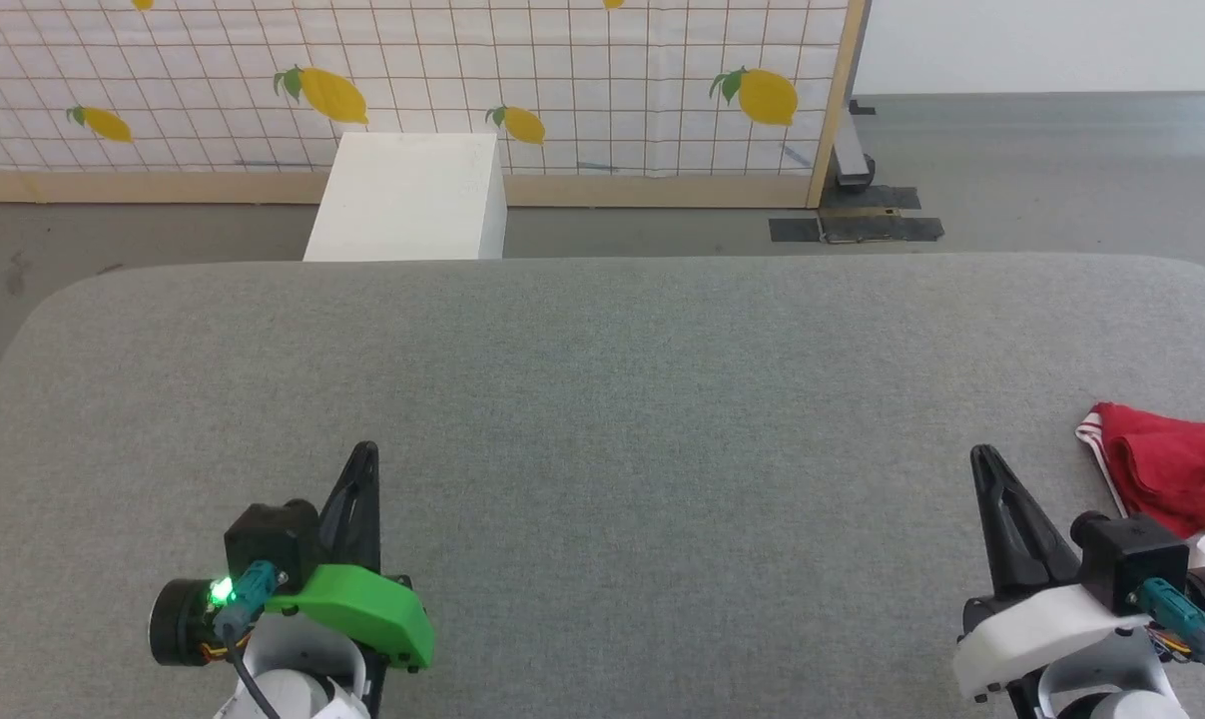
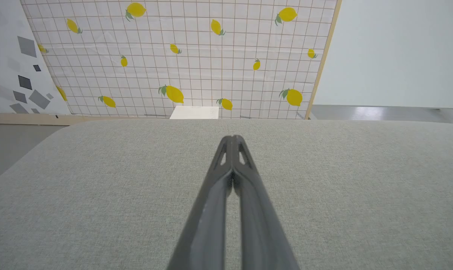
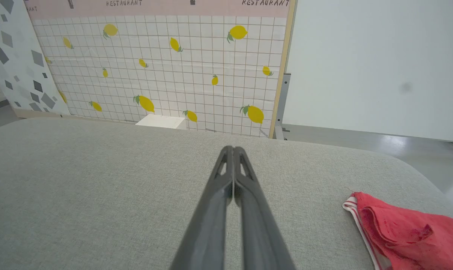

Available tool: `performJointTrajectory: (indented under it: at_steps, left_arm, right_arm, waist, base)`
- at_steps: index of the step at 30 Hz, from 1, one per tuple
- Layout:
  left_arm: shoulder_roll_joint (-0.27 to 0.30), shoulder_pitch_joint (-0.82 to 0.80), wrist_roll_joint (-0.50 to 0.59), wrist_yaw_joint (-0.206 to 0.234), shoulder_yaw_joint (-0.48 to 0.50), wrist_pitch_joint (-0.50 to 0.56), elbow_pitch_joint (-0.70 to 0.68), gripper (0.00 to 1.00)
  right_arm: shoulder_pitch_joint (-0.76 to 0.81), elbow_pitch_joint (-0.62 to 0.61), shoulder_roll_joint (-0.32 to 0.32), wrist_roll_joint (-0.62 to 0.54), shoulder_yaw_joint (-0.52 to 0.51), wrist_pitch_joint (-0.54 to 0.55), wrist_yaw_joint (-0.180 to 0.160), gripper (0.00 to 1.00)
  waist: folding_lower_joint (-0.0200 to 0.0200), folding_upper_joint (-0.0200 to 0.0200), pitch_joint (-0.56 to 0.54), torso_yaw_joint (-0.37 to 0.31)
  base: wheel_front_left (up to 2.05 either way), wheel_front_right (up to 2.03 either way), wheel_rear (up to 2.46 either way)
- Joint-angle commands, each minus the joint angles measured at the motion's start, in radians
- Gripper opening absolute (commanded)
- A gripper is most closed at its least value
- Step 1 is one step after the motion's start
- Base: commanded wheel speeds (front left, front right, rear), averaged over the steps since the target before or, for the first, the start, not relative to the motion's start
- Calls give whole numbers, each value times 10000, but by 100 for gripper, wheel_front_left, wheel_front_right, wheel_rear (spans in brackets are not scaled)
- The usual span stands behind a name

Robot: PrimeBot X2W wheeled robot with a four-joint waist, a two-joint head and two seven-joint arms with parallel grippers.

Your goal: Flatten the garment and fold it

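Right of right end effector (image 1: 981, 455), garment (image 1: 1173, 461)

- A staged robot test room, not a real home.
- A free-standing backdrop panel (image 1: 562, 80) printed with tiles and lemons sits in a wooden frame (image 1: 830, 110) and bears the word "RESTAURANT" (image 3: 124, 3).
- The grey floor (image 1: 1061, 170) has black tape (image 1: 857, 229) on it, and the white wall (image 2: 395, 52) is plain.
- A grey fabric-covered table (image 1: 602, 399).
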Motion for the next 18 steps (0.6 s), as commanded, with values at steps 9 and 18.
performJointTrajectory:
  at_steps: [9, 18]
  left_arm:
    - [-39, 236, 240, 174, 105, 216, -264, 0]
    - [-43, 318, 418, 262, 159, 400, -467, 0]
  right_arm:
    - [-203, 39, 19, -125, 93, 129, -13, 0]
    - [-248, 47, 21, -170, 159, 233, -14, 0]
  waist:
    - [0, 0, 0, -49]
    - [0, 0, 0, -97]
  base:
    - [0, 0, 0]
    - [0, 0, 0]
